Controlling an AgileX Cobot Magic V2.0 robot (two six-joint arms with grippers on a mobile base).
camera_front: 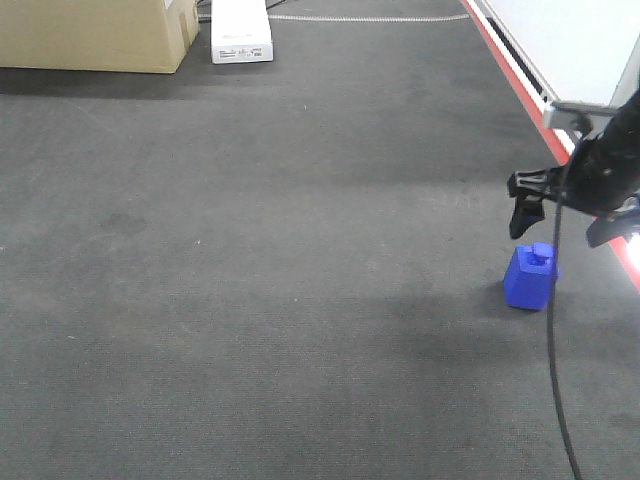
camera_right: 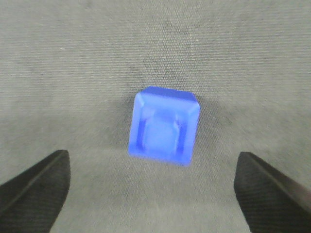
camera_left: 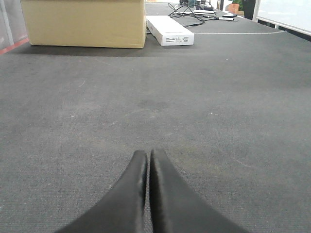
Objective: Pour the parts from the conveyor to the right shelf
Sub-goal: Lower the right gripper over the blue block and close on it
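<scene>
One part, a small bright-blue block (camera_front: 530, 277) with a square knob on top, stands on the dark grey belt-like surface (camera_front: 300, 280) at the right. My right gripper (camera_front: 568, 222) hovers just above it, open, the block centred below the gap between its fingers. From the right wrist, the block (camera_right: 164, 126) lies ahead of the wide-spread black fingertips (camera_right: 46, 179), untouched. My left gripper (camera_left: 147, 154) is shut on nothing, low over bare grey surface. The right shelf is out of view.
A cardboard box (camera_front: 95, 35) and a flat white box (camera_front: 240, 30) sit at the far left end. A red stripe (camera_front: 515, 85) and a white panel (camera_front: 570, 45) run along the right edge. Cables (camera_left: 199, 12) lie beyond the white box.
</scene>
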